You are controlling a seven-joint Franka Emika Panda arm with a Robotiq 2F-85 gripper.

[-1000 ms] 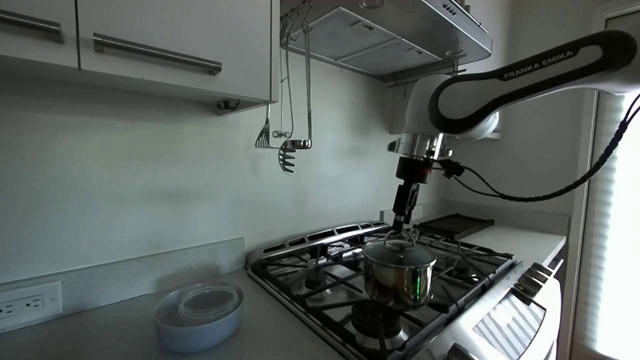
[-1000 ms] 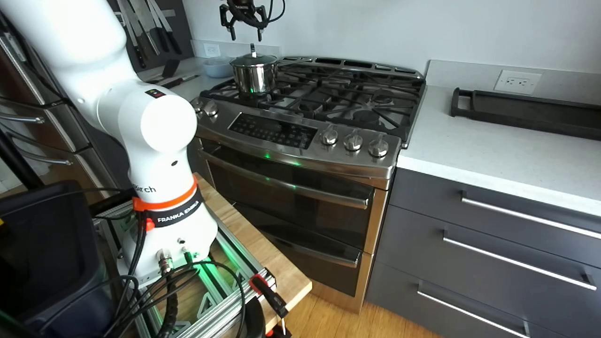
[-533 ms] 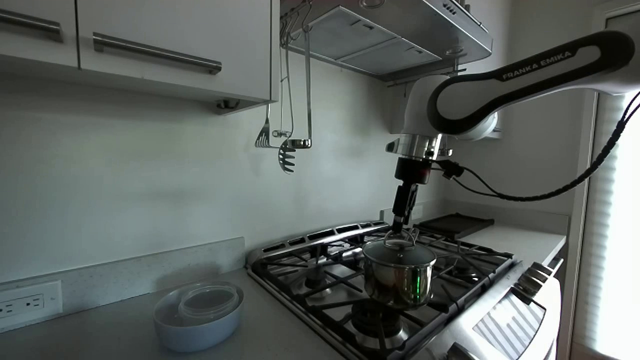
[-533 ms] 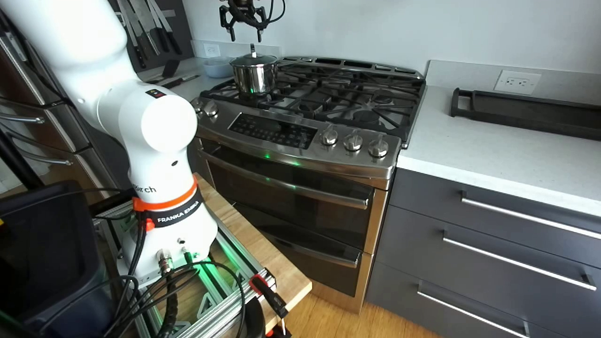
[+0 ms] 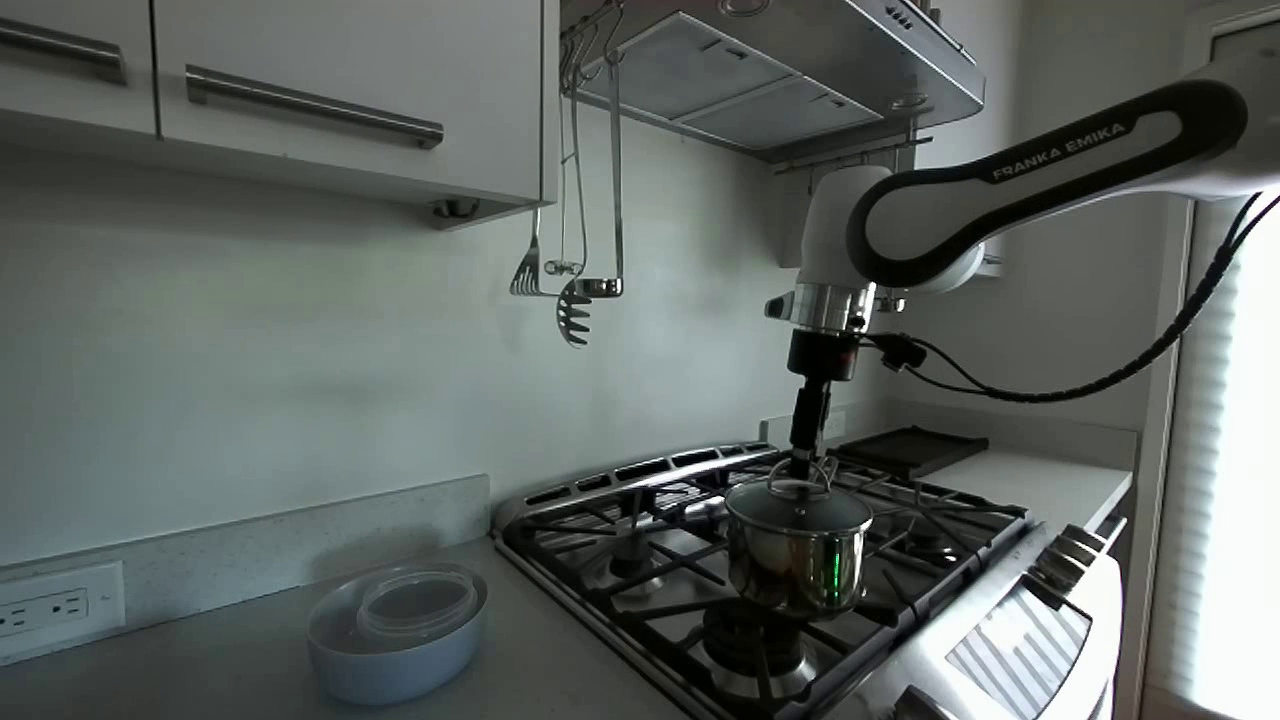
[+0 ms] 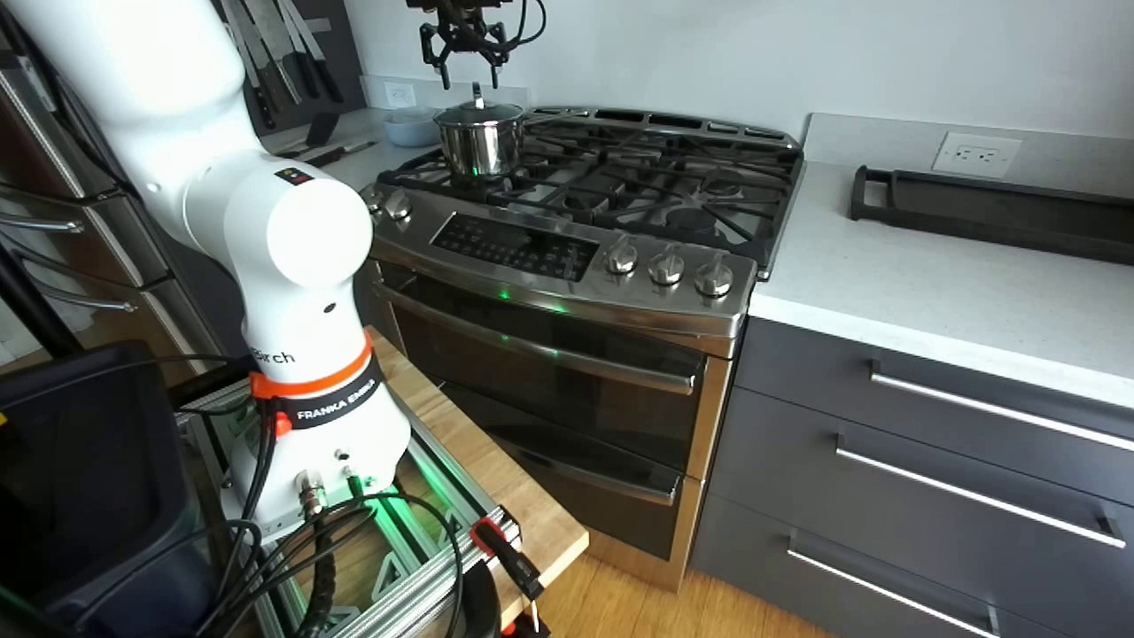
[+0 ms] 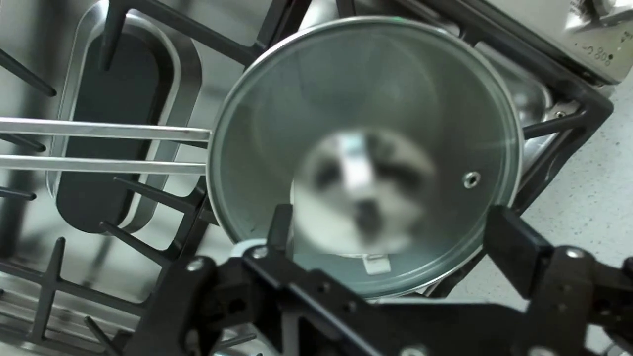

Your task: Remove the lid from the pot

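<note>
Wrist view: lid (image 7: 366,158) is being blurred at its middle, lower rim is being partly hidden by jaws; pot handle (image 7: 104,129) is being cut off at left edge.

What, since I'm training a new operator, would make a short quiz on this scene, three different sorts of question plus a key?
1. True or false: the lid sits on the pot.
2. Pick one. The gripper is: A) shut on the lid; B) open; C) shut on the pot's handle.
3. Fill the gap: the bowl stands on the ____.

Key: 1 true; 2 B; 3 counter.
</note>
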